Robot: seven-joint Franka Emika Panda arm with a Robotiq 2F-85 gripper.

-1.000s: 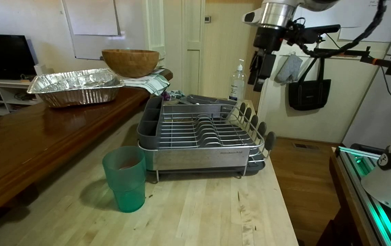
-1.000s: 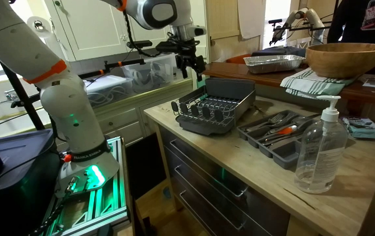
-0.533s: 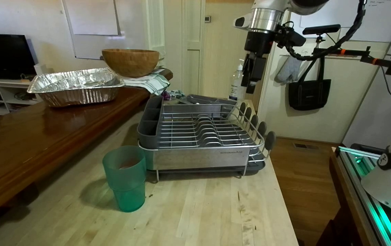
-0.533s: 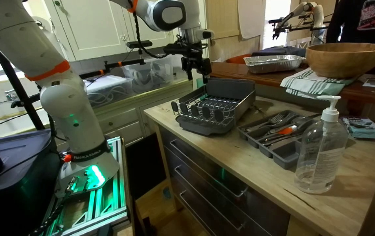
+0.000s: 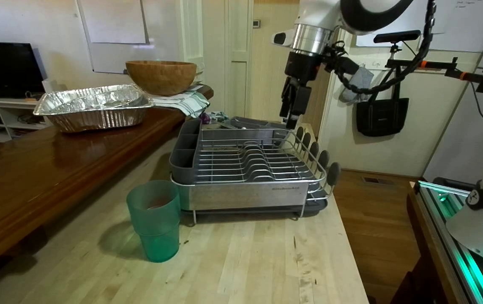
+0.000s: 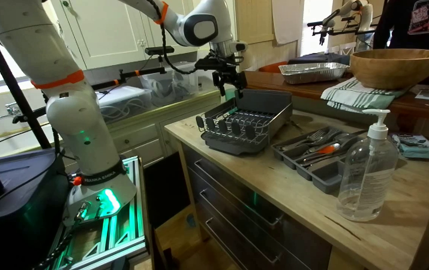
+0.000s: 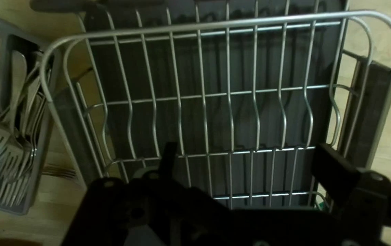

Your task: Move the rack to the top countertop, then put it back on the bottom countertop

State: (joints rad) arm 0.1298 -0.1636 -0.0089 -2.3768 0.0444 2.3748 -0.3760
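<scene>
In an exterior view, the rack sits on the lower counter, beside the higher counter; both moves likely remain. In an exterior view, dark drawers, unseen elsewhere, lie below the rack. In the wrist view, the gripper hangs empty above the rack, fingers parted.

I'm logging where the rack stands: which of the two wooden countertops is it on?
The bottom countertop: the lower, light tan one, under the rack. The top countertop is higher, glossy dark brown, and carries the foil pan.
</scene>
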